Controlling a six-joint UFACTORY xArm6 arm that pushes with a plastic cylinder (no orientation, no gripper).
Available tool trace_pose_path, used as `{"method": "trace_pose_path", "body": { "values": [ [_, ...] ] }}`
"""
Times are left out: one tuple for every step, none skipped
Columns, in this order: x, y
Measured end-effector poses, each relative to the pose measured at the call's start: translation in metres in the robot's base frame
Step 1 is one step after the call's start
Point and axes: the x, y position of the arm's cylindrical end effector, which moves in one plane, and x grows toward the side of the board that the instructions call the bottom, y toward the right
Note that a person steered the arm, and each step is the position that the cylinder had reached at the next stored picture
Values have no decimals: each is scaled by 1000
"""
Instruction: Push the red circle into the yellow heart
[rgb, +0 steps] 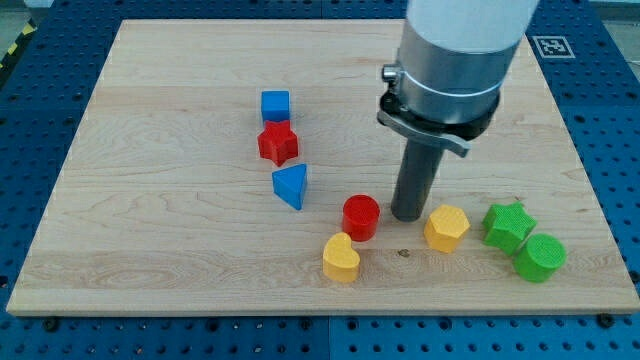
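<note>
The red circle (361, 217) lies on the wooden board, just up and to the right of the yellow heart (340, 258); the two look close, nearly touching. My tip (406, 215) rests on the board right beside the red circle, on its right side, with a small gap between them. The dark rod rises from the tip into the grey arm body at the view's top.
A yellow hexagon (446, 228) sits just right of my tip. A green star (508, 225) and green circle (540, 257) lie further right. A blue cube (275, 105), red star (279, 143) and blue triangle (291, 186) stand in a column at the left.
</note>
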Motion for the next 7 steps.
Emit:
{"method": "trace_pose_path", "body": {
  "values": [
    [3, -13],
    [10, -18],
    [12, -18],
    [12, -18],
    [17, -18],
    [33, -18],
    [36, -18]
  ]
}}
